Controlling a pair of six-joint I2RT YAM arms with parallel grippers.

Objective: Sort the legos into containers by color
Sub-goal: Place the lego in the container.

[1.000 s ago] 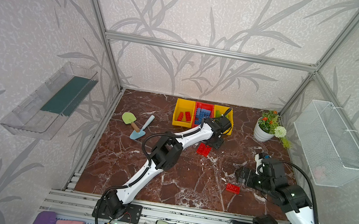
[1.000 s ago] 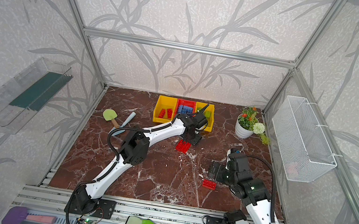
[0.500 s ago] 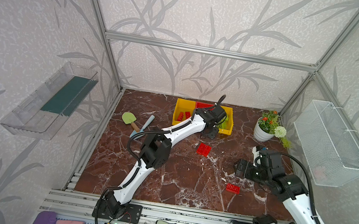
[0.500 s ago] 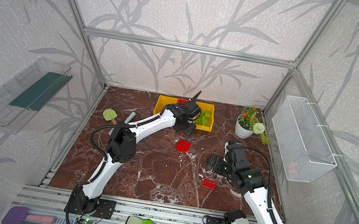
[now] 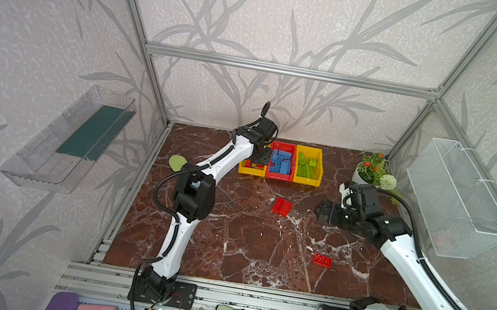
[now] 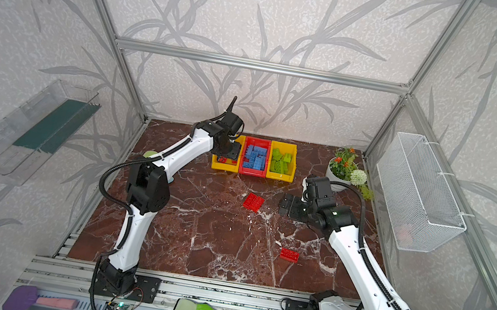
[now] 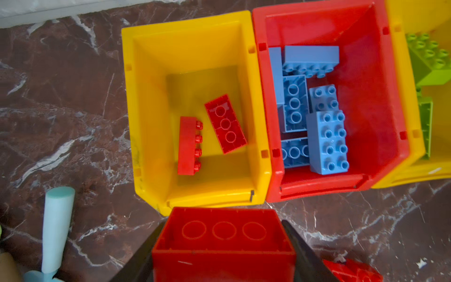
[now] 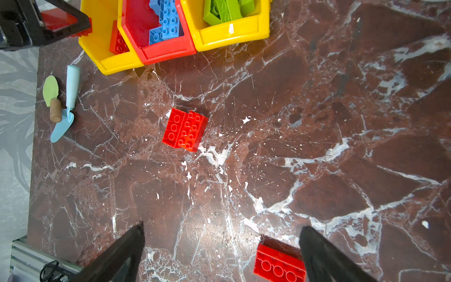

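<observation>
Arm stretched far, left pincer clamps red brick above yellow bin — right pincer gapes wide over bench.

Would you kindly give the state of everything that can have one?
Left gripper: jaws shut on held red brick.
Right gripper: jaws open.
Left yellow bin: two red bricks inside.
Red bin: blue bricks inside.
Right yellow bin: green bricks inside.
Red brick pair: unsorted, on table.
Single red brick: unsorted, on table.

Around the red-brown marble floor stand pale walls with grey leaf pattern and an aluminium frame.
</observation>
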